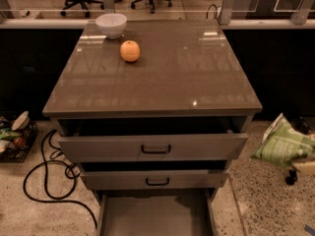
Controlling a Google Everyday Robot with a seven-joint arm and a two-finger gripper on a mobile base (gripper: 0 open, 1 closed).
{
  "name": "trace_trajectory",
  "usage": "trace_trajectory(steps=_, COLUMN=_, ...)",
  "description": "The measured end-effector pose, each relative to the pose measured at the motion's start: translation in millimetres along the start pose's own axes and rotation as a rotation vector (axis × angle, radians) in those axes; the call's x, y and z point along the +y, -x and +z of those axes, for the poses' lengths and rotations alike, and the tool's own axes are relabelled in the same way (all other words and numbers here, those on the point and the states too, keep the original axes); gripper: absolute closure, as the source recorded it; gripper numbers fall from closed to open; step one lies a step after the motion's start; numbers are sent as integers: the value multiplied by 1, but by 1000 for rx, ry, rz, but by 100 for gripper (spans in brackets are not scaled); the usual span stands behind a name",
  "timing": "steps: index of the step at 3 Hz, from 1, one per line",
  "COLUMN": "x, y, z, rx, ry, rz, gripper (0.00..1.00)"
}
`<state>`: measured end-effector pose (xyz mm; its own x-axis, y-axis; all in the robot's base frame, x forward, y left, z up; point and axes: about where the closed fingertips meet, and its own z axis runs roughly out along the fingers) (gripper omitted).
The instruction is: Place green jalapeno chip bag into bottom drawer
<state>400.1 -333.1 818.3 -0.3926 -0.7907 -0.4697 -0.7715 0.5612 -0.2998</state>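
The green jalapeno chip bag hangs in the air to the right of the cabinet, level with the two upper drawers. My gripper shows only as a pale part at the right edge, shut on the bag's lower right side. The bottom drawer is pulled out at the bottom of the view. Its plain grey floor has nothing on it. The bag is to the right of this drawer and above it.
An orange fruit and a white bowl sit on the cabinet top. The top drawer and middle drawer stand slightly open. A black cable and a basket of clutter lie on the floor to the left.
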Motion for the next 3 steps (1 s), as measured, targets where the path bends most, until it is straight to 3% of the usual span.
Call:
trace_trajectory(steps=1, x=40, y=-36, z=30, rx=-56, ry=64, rz=57, gripper=100)
trace_trajectory(steps=3, x=85, y=-70, z=109, rx=-84, ry=295, rz=192, gripper=100)
